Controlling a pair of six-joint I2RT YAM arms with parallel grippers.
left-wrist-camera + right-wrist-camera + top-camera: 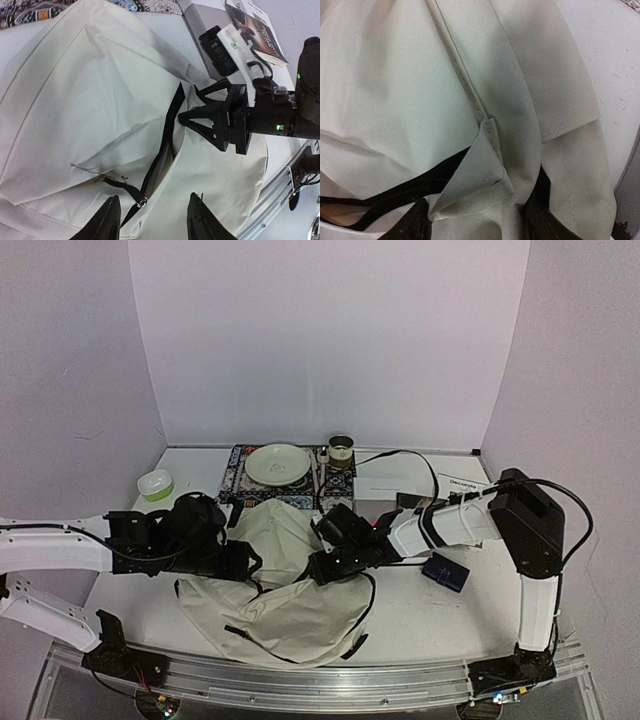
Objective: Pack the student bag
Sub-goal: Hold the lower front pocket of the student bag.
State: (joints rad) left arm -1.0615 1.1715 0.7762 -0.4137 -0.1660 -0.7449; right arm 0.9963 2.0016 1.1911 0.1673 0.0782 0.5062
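The student bag (290, 590) lies crumpled in the middle of the table, cream fabric with black trim. My left gripper (245, 562) hovers at its left side. In the left wrist view its fingers (152, 200) stand apart over the bag (75, 100), with a black zip pull and metal ring (143, 202) between them, untouched. My right gripper (315, 568) presses into the bag from the right. In the right wrist view its black fingers (475, 205) stand wide apart around a bunched fold of the cream fabric (480, 165) beside the partly open black zip (395, 197).
Behind the bag lie a patterned mat (238, 465) with a pale plate (278, 463), a green bowl (155, 484), a small tin (341, 450), a grey box (370, 508) and a white booklet (400, 480). A dark blue case (445, 571) lies right of the bag.
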